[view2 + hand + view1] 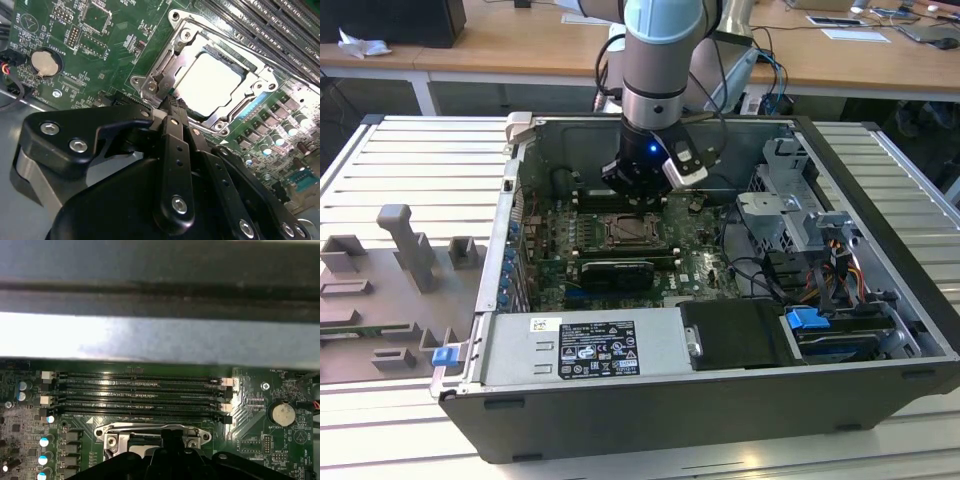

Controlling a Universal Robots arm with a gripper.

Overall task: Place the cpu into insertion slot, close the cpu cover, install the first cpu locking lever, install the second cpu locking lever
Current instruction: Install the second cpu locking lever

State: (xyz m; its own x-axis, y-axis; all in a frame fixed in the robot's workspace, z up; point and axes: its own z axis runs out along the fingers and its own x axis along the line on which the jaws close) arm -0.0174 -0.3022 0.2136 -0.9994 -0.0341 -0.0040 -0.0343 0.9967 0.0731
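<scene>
The cpu (212, 86) lies flat in the insertion slot (239, 107) on the green motherboard (102, 55), its pale metal top showing through the window of the cpu cover (197, 42), which lies down over it. The gripper (172, 106) hangs directly over the far edge of the socket, its black fingers (172, 150) drawn together into a narrow clenched tip that meets the cover's metal rim with nothing between them. Beyond the gripper run the long memory slots (140, 395), a round coin battery (46, 62) sits off to one side, and the open computer case (650, 415) surrounds it all.
</scene>
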